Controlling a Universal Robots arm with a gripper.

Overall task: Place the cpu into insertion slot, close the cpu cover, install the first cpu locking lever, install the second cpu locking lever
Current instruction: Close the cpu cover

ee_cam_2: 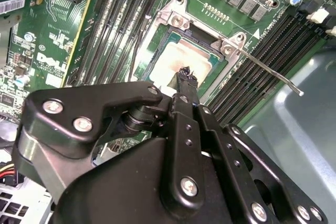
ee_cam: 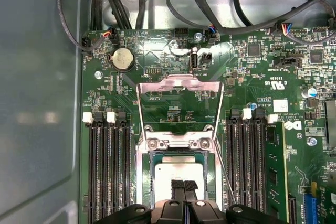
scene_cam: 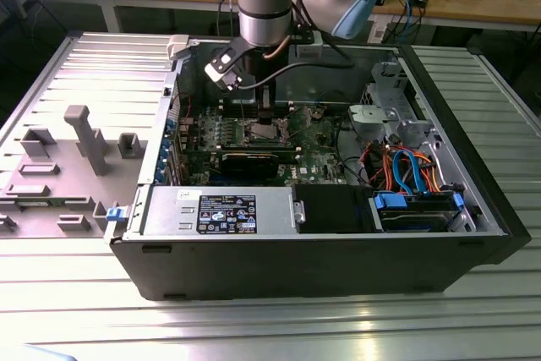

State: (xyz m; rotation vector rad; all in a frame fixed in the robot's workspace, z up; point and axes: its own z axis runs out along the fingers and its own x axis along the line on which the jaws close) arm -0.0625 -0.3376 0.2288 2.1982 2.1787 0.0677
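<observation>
I am seeing the gripper [ee_cam: 183, 185] pinched together over the cpu [ee_cam: 164, 174], which is lying in the insertion slot [ee_cam: 143, 182]; cpu cover [ee_cam: 178, 85] standing open at the slot's edge. Risk: tip dragging the cpu askew, scarring the slot.

Above the silvery square chip [ee_cam: 167, 171] you have open room; long black memory slots [ee_cam: 105, 171] flank it, a raised silver metal frame plate [ee_cam: 178, 84] stands at one edge.

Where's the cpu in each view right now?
Exterior view: too small to tell; look at the insertion slot under the gripper.
Second wrist view: cpu seated in the insertion slot, beside the gripper's tip.
First wrist view: cpu between gripper and raised cpu cover.
Shared landmark: the gripper.
</observation>
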